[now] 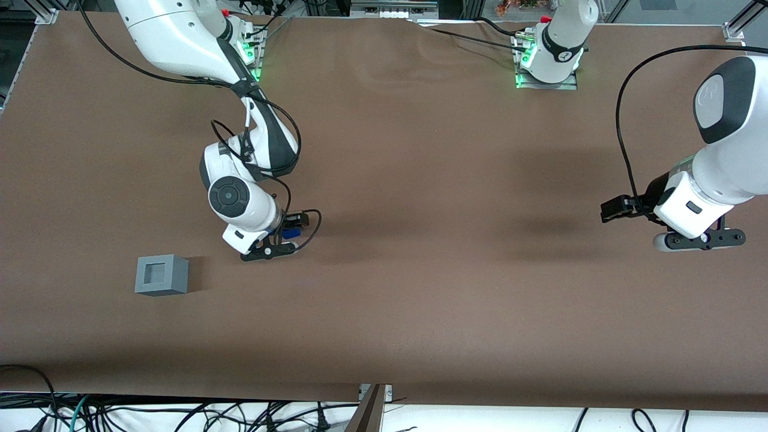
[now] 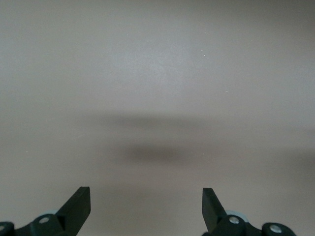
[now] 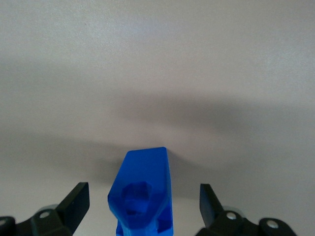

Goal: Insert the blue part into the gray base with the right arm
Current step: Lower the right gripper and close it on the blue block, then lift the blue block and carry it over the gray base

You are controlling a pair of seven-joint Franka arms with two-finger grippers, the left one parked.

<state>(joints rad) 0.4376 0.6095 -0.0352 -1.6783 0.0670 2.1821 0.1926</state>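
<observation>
The blue part [image 3: 145, 182] lies on the brown tabletop between the fingers of my right arm's gripper [image 3: 142, 196]. The jaws stand open, with a gap on each side of the part. In the front view the gripper [image 1: 289, 231] is low over the table, and a bit of the blue part [image 1: 291, 233] shows under the wrist. The gray base [image 1: 161, 275] stands on the table with its square socket facing up. It is nearer to the front camera than the gripper, farther toward the working arm's end, and apart from the gripper.
The brown table cover [image 1: 420, 270] spreads all around. The right arm's cables [image 1: 312, 222] loop beside the gripper. Loose cables [image 1: 180, 414] lie below the table's front edge.
</observation>
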